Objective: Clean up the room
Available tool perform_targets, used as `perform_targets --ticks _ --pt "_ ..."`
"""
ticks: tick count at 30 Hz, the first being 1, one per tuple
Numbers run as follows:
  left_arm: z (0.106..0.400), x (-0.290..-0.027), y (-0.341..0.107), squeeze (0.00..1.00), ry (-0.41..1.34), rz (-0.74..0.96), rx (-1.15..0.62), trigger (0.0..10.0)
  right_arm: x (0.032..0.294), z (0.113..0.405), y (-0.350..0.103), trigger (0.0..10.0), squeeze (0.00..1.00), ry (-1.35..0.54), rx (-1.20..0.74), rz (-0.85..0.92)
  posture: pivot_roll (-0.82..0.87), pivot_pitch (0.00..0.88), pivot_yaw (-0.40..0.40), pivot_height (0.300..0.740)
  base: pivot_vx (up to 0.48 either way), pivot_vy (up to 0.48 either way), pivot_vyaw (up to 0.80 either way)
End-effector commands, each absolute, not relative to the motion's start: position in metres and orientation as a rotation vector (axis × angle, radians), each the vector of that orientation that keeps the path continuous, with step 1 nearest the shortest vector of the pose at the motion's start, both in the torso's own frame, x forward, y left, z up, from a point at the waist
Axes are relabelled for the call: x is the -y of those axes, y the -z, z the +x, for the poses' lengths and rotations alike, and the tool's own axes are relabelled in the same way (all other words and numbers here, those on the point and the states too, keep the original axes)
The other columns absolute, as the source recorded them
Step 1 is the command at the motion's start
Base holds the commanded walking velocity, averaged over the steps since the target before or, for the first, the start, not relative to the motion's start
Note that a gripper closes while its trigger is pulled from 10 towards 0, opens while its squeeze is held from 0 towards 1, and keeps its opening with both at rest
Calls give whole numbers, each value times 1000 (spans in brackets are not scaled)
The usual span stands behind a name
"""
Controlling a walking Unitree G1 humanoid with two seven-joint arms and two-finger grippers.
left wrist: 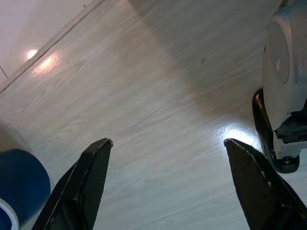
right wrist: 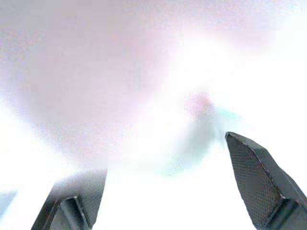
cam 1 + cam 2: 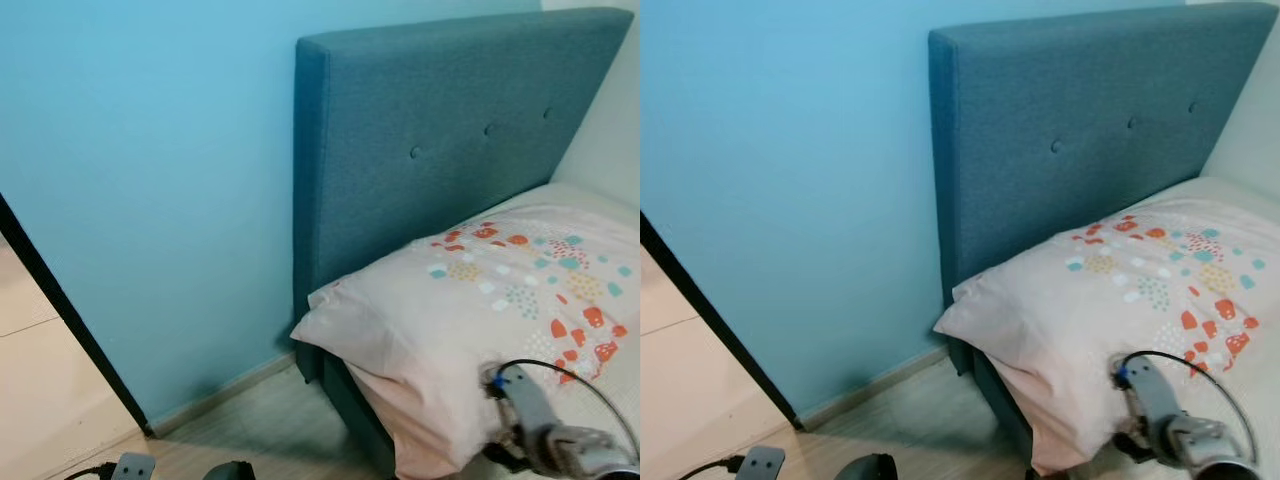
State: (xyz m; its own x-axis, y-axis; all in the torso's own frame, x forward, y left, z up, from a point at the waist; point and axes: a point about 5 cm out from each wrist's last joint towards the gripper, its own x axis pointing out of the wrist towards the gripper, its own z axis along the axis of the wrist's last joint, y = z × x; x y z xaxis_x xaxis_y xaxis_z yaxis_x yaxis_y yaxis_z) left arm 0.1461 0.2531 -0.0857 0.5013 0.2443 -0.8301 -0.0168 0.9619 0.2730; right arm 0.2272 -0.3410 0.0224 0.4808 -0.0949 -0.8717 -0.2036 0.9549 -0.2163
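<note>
Right arm point(image 3: 545, 425) sat nearest the lens, low at the right of the left eye view: silver, with a black cable looping off it, reaching over the front corner of the pillow point(image 3: 480, 320). One pillow, soft pale pink cloth with orange and teal patches, lay at the head of the bed point(image 3: 600, 210), its corner overhanging the bed's edge above the floor. One headboard point(image 3: 450, 140), teal woven fabric, rectangular, three buttons, stood flush to the blue wall point(image 3: 150, 200). A strip of pale wood-grain floor point(image 3: 270, 420) ran open between wall and bed frame; a black door edge point(image 3: 70, 320) bounded it on the left.

Right eye view gave the same layout; left arm parts point(image 3: 760, 463) poked in at the bottom edge.

Left wrist view: left end effector point(image 1: 168, 177) hung released, two black fingers spread wide over bare plank flooring, glare spots on it. One blue rounded container point(image 1: 19, 184) sat beside one finger; a grey robot body part point(image 1: 285, 96) beside the other.

Right wrist view: right end effector point(image 2: 168, 191) released, fingers apart, close against washed-out pale fabric with a faint pink and teal blur.
</note>
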Motion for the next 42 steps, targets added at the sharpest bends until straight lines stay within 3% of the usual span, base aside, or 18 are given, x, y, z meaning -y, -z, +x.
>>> perform_targets --ticks 1,4,5,6,14,16,21,23,26,28,34,36,42 --pt "143 -250 88 0 -150 232 -1060 10000 345 227 -26 10000 0 -31 -1063 -289 35 0 -46 575 0 0 0" --pt "143 -250 88 0 -151 233 -1064 10000 354 230 -35 10000 0 31 -1033 -309 31 0 -45 575 0 0 0" --pt "142 -251 89 0 -161 236 -1071 10000 366 237 -51 10000 0 126 -953 -355 27 0 -43 575 0 0 0" --pt "141 -252 89 0 -179 244 -1082 10000 382 256 -86 10000 0 292 -736 -411 21 0 -43 575 0 0 0" --pt "145 -256 86 0 -225 254 -1083 10000 372 280 -129 10000 0 338 -433 -385 24 0 -50 595 0 0 0" --pt "157 -260 80 0 -273 238 -1044 10000 344 302 -138 10000 0 283 -307 -347 33 0 -51 610 -480 0 0" --pt "161 -261 78 0 -276 240 -1026 10000 325 310 -132 10000 0 225 -283 -326 35 0 -50 620 -96 0 0" --pt "162 -262 77 0 -283 250 -1022 10000 296 318 -121 10000 0 140 -246 -285 38 0 -46 630 0 0 0" --pt "161 -262 78 0 -289 249 -1025 10000 277 321 -114 10000 0 81 -226 -256 40 0 -46 635 0 0 0" --pt "159 -261 79 0 -296 245 -1033 10000 239 324 -99 10000 0 -43 -212 -214 42 0 -45 645 0 0 0" --pt "155 -258 82 0 -295 243 -1044 10000 213 322 -82 10000 0 -122 -242 -190 42 0 -45 660 0 0 0" --pt "153 -256 83 0 -290 244 -1057 10000 196 314 -58 10000 0 -183 -317 -203 41 0 -49 670 0 0 0" --pt "152 -253 85 0 -289 239 -1063 10000 178 293 -21 10000 0 -263 -433 -206 44 0 -57 690 0 0 0"
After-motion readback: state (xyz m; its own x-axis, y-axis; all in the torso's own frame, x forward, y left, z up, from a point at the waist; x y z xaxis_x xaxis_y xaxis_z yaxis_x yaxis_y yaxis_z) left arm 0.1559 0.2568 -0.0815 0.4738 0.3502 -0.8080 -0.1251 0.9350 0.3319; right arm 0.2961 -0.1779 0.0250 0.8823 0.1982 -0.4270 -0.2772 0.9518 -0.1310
